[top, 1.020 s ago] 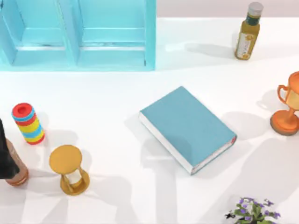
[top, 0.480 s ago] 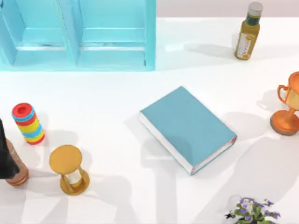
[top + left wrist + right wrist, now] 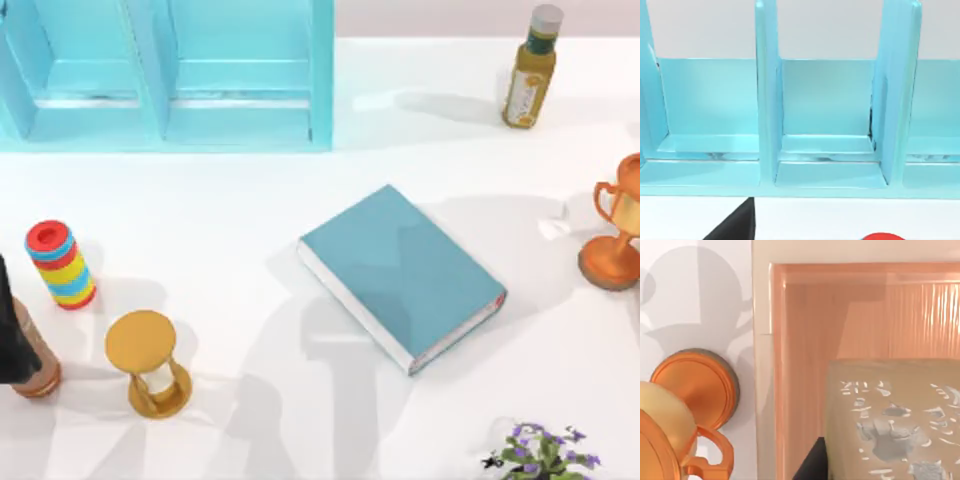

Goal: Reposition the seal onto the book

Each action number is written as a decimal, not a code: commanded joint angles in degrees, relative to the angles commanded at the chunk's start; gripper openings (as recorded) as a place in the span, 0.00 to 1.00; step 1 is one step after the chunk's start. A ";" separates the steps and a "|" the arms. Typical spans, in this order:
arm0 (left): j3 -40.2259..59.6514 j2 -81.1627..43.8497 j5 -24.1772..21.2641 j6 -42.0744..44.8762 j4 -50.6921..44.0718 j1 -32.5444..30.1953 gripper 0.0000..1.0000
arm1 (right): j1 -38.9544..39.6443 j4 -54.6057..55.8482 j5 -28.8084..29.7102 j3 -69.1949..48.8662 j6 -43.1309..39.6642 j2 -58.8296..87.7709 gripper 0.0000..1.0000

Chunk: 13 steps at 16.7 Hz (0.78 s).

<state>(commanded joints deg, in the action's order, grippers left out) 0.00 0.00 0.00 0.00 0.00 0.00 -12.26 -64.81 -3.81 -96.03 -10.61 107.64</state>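
The teal-blue book [image 3: 400, 272] lies flat and askew in the middle of the table, its cover bare, with an arm's shadow falling across it. The seal [image 3: 890, 410], a tan block with pale carved marks on the face toward the camera, sits very close in the right wrist view. A dark finger [image 3: 812, 465] of my right gripper [image 3: 885, 470] presses against its side, and the seal hangs over an orange, tan-rimmed tray beside the orange trophy [image 3: 685, 405]. My left arm [image 3: 8, 335] stays at the table's left edge.
A turquoise shelf unit [image 3: 165, 75] stands at the back left and an oil bottle [image 3: 530, 70] at the back right. The trophy [image 3: 615, 235] is at the right edge. A striped ring stack [image 3: 60, 265], a golden hourglass [image 3: 148, 362] and a reddish-brown cylinder [image 3: 38, 372] stand left. A flowering plant [image 3: 540, 452] is at the front.
The arm shadows have slid leftward, from the table right of the book onto its cover. No object on the table has moved.
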 joint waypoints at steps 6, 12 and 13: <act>0.00 0.00 0.00 0.00 0.00 0.00 1.00 | 10.60 -16.63 3.23 -1.57 9.78 -3.88 0.00; 0.00 0.00 0.00 0.00 0.00 0.00 1.00 | 11.93 -18.72 3.90 -1.45 11.33 -4.10 0.00; 0.00 0.00 0.00 0.00 0.00 0.00 1.00 | 12.05 -18.69 3.98 -1.57 11.46 -4.05 0.00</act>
<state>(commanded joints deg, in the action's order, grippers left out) 0.00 0.00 0.00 0.00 0.00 0.00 -0.22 -83.49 0.16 -97.60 0.84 103.58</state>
